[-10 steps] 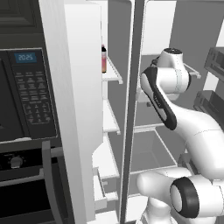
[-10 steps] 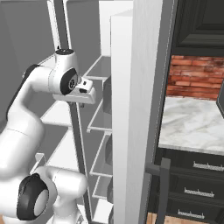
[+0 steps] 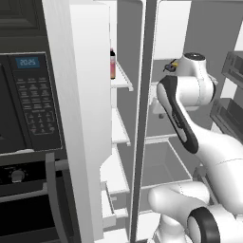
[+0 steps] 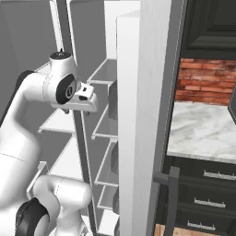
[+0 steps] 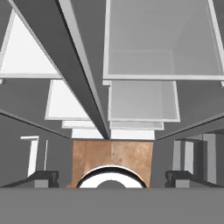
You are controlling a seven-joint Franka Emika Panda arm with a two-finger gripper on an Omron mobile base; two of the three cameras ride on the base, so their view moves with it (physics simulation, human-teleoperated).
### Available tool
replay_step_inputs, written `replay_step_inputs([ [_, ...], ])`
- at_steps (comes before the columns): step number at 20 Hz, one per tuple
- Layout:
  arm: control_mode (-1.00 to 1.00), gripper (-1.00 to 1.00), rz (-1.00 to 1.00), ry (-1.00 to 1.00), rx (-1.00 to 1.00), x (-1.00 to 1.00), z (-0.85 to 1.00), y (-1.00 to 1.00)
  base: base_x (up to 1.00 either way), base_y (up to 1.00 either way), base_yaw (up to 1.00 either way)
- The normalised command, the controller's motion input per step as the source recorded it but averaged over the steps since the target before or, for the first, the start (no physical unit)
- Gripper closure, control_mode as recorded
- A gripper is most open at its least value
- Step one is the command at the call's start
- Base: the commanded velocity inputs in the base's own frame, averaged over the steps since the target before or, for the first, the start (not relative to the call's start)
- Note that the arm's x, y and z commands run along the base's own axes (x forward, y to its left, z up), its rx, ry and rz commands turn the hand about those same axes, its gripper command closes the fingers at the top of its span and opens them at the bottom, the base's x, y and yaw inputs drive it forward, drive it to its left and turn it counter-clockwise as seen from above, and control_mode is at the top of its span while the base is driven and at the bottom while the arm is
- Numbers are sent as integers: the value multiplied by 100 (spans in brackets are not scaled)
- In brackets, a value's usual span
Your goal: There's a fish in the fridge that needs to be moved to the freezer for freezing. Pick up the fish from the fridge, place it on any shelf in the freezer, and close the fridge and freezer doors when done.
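The fish (image 3: 170,65), small and dark with a yellow streak, lies on an upper shelf of the fridge (image 3: 166,161), right beside my wrist. My gripper (image 4: 76,111) points down in front of the fridge shelves. In the hand view the gripper (image 5: 111,177) is open, with nothing between its fingertips (image 5: 41,177). That view looks down past the grey fridge shelves (image 5: 162,39) and the white shelves of the freezer (image 5: 26,48). The narrow freezer door (image 3: 85,118) and the wide fridge door (image 4: 147,115) both stand open.
A dark divider (image 3: 142,118) separates the two compartments, close to my hand. A red-pink bottle (image 3: 112,64) stands on a freezer shelf. The black oven (image 3: 28,109) is to the left, and a marble counter (image 4: 207,124) to the right. Brown floor (image 5: 111,153) lies below.
My hand has drawn back slightly from the fridge shelves. The gripper stays open, and the fish has not moved.
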Motion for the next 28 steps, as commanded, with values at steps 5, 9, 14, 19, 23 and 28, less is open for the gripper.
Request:
replay_step_inputs([
  [5,-100,-100,1,-1,-6,0,51,-2,0,0,0],
  [9,-100,-100,4,-1,-4,12,45,-22,0,0,0],
  [14,-100,-100,4,-21,-4,12,41,-23,0,0,0],
  [19,-100,-100,0,-24,-8,12,40,-16,0,0,0],
  [23,-100,-100,2,0,-15,30,23,-27,0,0,0],
  [28,-100,-100,7,-7,-5,50,25,-33,0,0,0],
])
